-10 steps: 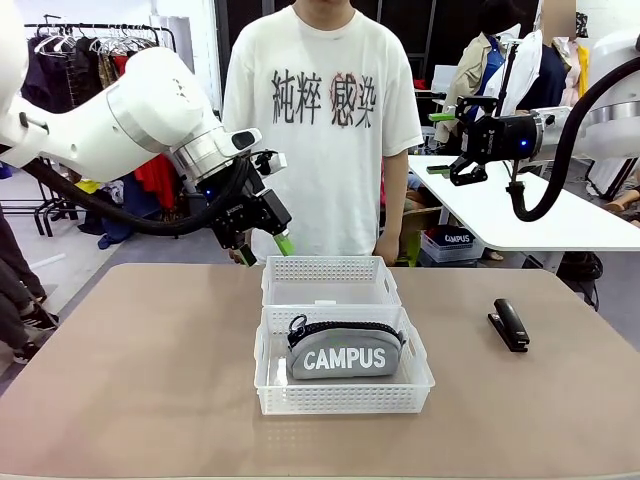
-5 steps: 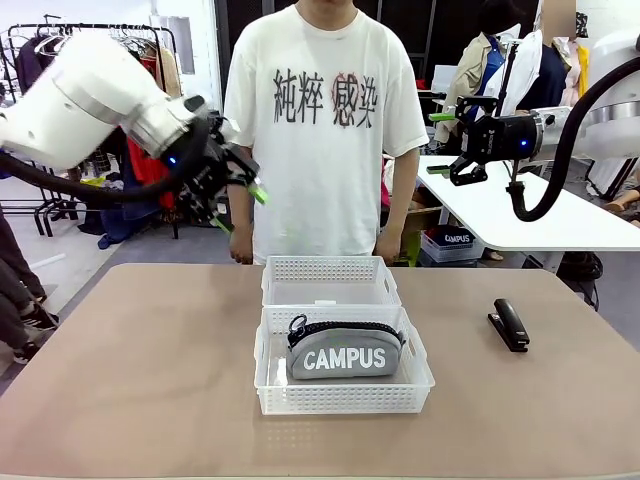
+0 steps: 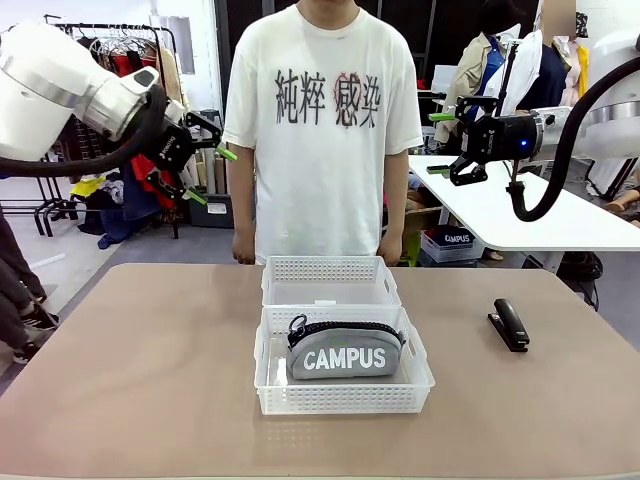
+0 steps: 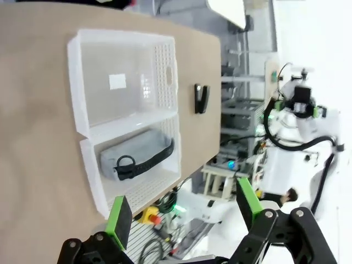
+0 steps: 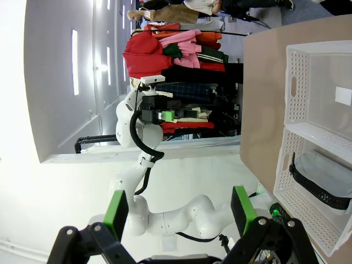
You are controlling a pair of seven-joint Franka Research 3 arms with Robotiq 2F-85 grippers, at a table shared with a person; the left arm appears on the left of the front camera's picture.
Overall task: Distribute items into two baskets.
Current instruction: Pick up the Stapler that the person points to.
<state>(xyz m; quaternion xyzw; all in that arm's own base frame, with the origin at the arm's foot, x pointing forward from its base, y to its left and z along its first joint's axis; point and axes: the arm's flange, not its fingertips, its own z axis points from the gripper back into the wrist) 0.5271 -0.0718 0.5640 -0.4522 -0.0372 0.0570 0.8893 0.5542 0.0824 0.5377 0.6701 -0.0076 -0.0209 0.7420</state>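
Grey pouch [image 3: 345,358] lies inside the near basket [image 3: 345,402]; the stapler [image 3: 510,323] lies well right of that basket. Left gripper [image 3: 212,175] and right gripper [image 3: 438,143] hover high either side of it, both spread wide, empty.

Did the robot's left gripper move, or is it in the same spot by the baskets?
Yes. The left gripper has swung up and toward the picture's left, away from the corner of the far basket where it was hanging before. It is open and holds nothing.
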